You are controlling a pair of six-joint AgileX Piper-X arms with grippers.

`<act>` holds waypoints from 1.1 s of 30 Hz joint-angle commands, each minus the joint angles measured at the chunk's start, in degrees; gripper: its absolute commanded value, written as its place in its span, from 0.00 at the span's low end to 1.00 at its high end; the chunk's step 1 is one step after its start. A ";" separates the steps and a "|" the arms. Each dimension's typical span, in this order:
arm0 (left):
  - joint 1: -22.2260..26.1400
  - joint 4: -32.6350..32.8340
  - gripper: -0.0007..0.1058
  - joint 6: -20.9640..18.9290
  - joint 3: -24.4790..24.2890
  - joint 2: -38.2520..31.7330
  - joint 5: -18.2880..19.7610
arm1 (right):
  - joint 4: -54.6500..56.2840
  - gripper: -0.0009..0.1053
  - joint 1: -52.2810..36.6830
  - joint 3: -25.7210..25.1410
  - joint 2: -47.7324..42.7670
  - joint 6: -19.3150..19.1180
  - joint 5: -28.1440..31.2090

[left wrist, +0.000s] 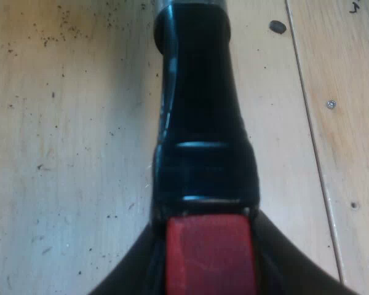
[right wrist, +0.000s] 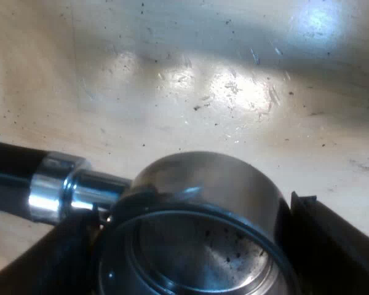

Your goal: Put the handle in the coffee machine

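The metal holder's dark handle [left wrist: 200, 104] runs away from me over the wooden table, and its red end [left wrist: 209, 258] sits between my left gripper's [left wrist: 209, 273] black fingers [left wrist: 120, 279], which press on both sides of it. The holder's round metal basket [right wrist: 203, 184] faces up and holds a few dark specks. A chrome collar [right wrist: 55, 187] joins the basket to the handle. My right gripper [right wrist: 197, 246] is shut on the basket, with one finger [right wrist: 338, 239] against each side.
A pale wooden table [right wrist: 203, 80] lies below, dusted with coffee grounds. A seam between boards [left wrist: 313, 141] runs beside the handle, with a screw head [left wrist: 331, 104] and a dark bit [left wrist: 277, 26] near it.
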 commanded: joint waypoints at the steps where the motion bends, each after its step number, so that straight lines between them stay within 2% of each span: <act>1: -0.16 2.04 0.01 1.06 -0.22 -0.02 -0.19 | -2.61 0.06 -0.14 -0.98 -0.96 -0.59 0.16; 3: -0.16 2.30 0.01 1.60 -0.22 -0.02 -1.37 | -3.99 0.14 -0.14 -0.98 -0.96 -0.60 0.26; 5: -0.16 2.34 0.01 1.80 -0.22 -0.02 -1.32 | -4.79 0.34 -0.14 -0.98 -0.96 -0.60 0.39; 6: -0.16 2.34 0.01 1.80 -0.22 -0.02 -1.32 | -4.79 0.40 -0.14 -0.98 -0.96 -0.60 0.56; 8: -0.16 2.34 0.01 1.80 -0.22 -0.02 -1.32 | -4.79 0.64 -0.14 -0.98 -0.96 -0.60 1.49; 11: -0.16 2.34 0.01 1.80 -0.22 -0.02 -1.13 | -4.79 0.93 -0.14 -0.98 -1.08 -0.60 1.50; 13: -0.16 2.34 0.01 1.80 -0.22 -0.02 -0.38 | -4.79 0.99 -0.14 -0.98 -1.42 -1.10 1.63; 21: 0.59 2.34 0.01 -0.04 -0.22 -0.02 1.79 | -4.64 0.99 -0.14 -1.75 -5.35 -2.13 8.92; 26: 7.62 2.34 0.01 -3.42 -0.22 -0.02 6.21 | -4.33 0.99 0.01 -4.21 -9.01 -5.51 15.42; 30: 13.43 2.57 0.01 -4.27 -0.22 -0.13 6.59 | -4.50 0.98 1.43 -4.50 -11.00 -6.52 20.39; 33: 18.14 4.29 0.01 -4.26 -0.42 -0.13 6.59 | -4.36 0.95 6.55 -4.50 -11.58 -7.49 26.17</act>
